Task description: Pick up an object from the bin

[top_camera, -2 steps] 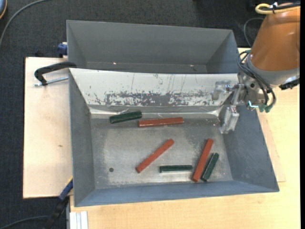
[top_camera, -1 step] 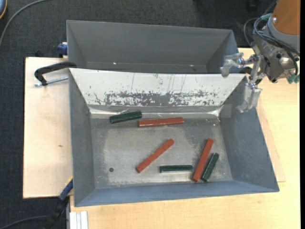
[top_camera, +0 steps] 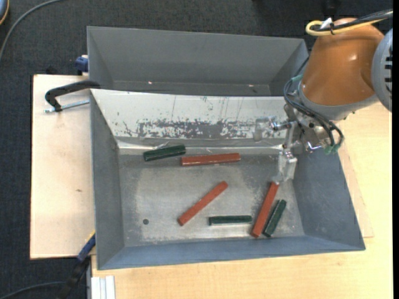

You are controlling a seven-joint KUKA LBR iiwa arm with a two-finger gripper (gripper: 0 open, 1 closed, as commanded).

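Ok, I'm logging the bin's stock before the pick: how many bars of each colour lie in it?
Red bars: 3
Dark green bars: 3
Total: 6

We look down on the grey metal bin (top_camera: 206, 55) from above and somewhat to one side. Its walls at the top and right of our view turn broad inner faces to us, while those at the bottom and left show narrow. We stand near enough that the bin takes up most of the view, yet all four of its rims fit in. The arm (top_camera: 340, 61) enters from our right, at the upper corner.
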